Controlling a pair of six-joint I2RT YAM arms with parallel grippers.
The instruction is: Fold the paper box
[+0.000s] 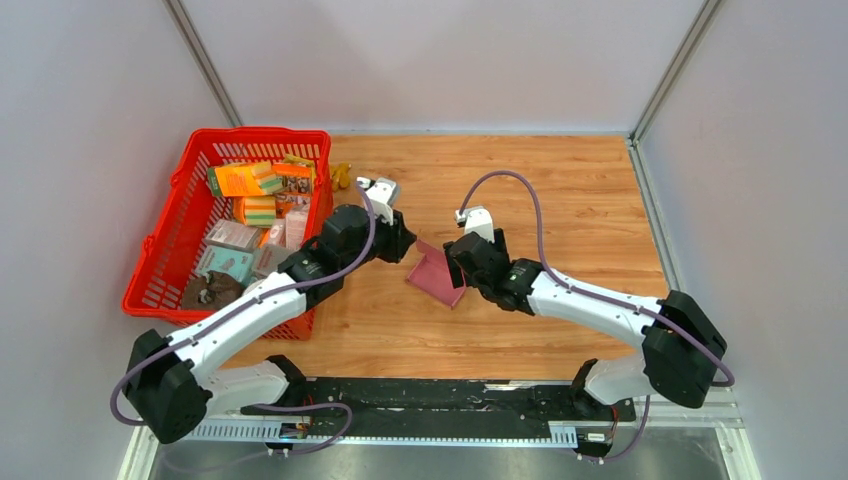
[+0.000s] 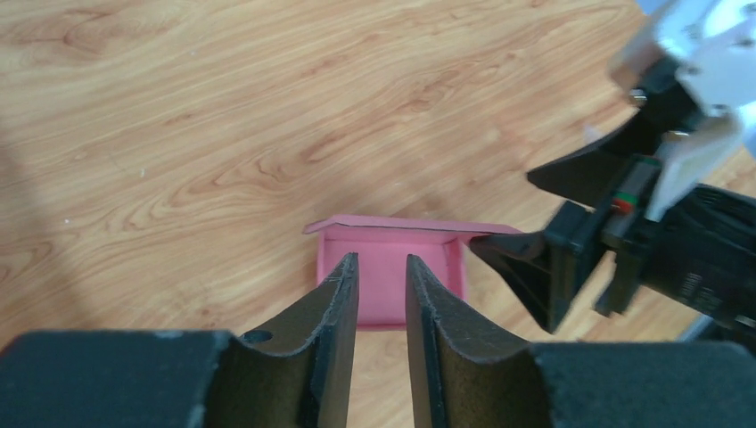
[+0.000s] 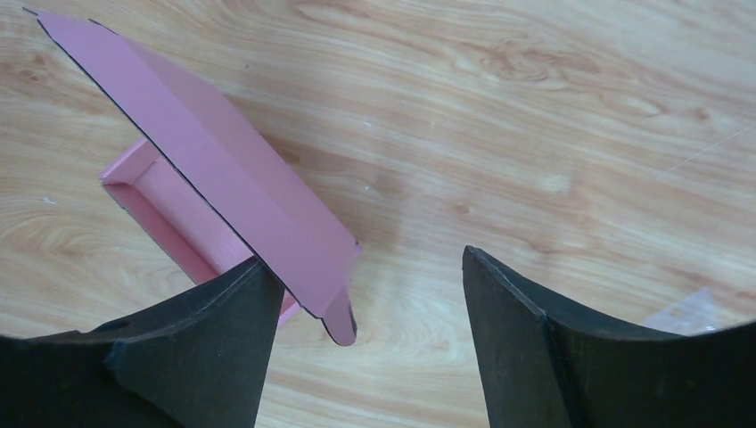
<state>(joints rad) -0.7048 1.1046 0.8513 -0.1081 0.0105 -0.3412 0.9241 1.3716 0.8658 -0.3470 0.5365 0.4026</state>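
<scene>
- The paper box (image 1: 437, 272) sits near the middle of the wooden surface (image 1: 585, 200), between your two arms and to the right of the red plastic basket (image 1: 158, 255).
- It is plain pink, thin cardboard, and only partly formed. Your left wrist view shows a shallow rectangular tray with low walls standing on all four sides.
- A lid flap (image 3: 232, 178) rises from one long side of the tray. It stands tilted over the tray rather than lying flat or shut, and its dark cut edge ends in a small rounded tab.
- The inside of the tray is bare pink, and its base rests flat on the surface.
- Left gripper (image 2: 382, 260): the jaws stand a narrow gap apart at the near side of the tray. The pink floor shows through the gap and nothing is pinched between them.
- Right gripper (image 3: 363, 257): the jaws are spread wide and clamp nothing. One finger (image 3: 209, 348) lies against the lower edge of the flap, and the flap's corner and tab reach into the gap.
- In your left wrist view, a right fingertip meets the tray's far right corner.
- The basket holds printed orange and grey packages (image 1: 250, 215), well apart from the box.
</scene>
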